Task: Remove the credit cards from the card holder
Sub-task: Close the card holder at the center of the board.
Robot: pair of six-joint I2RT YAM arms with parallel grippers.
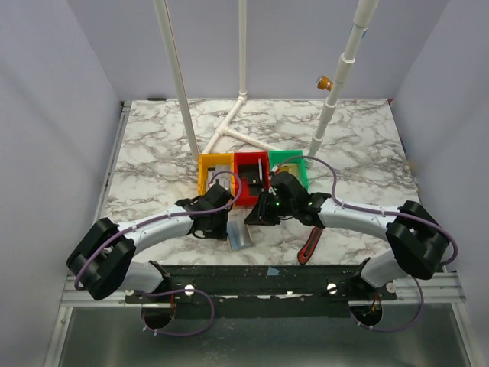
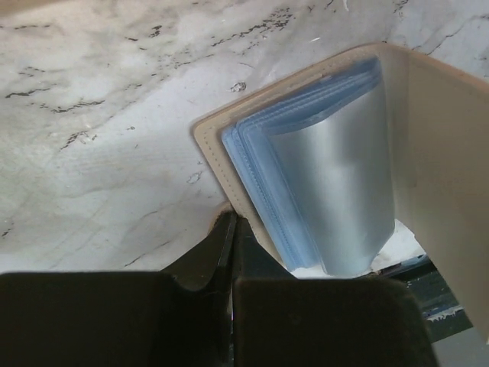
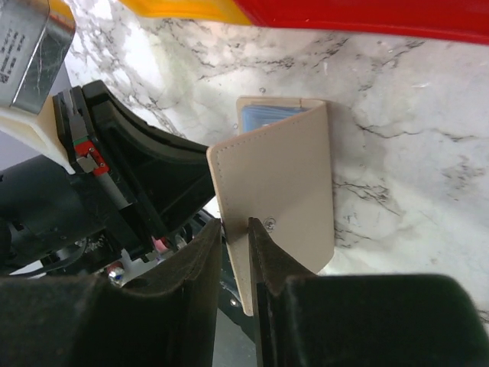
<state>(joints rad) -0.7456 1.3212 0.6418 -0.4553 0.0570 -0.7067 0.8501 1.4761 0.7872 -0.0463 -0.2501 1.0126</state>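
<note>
Marble table (image 1: 153, 153) — card holder (image 3: 283, 183) fanned open, left tool (image 2: 231, 229) clenching it — cannot tell for right tool (image 3: 237, 245).

the card holder (image 3: 283, 183) is tan-beige outside with matching stitching along its edge. its inner sleeves (image 2: 260, 176) are translucent blue-grey, the front one silvery. the table (image 1: 153, 145) is white marble veined grey and black. behind sit a yellow bin (image 1: 203, 174), a red bin (image 1: 248, 157) and a green bin (image 1: 286, 156). the left gripper (image 2: 231, 229) and right gripper (image 3: 237, 229) are black. the tool (image 1: 309, 246) is red and black.
</note>
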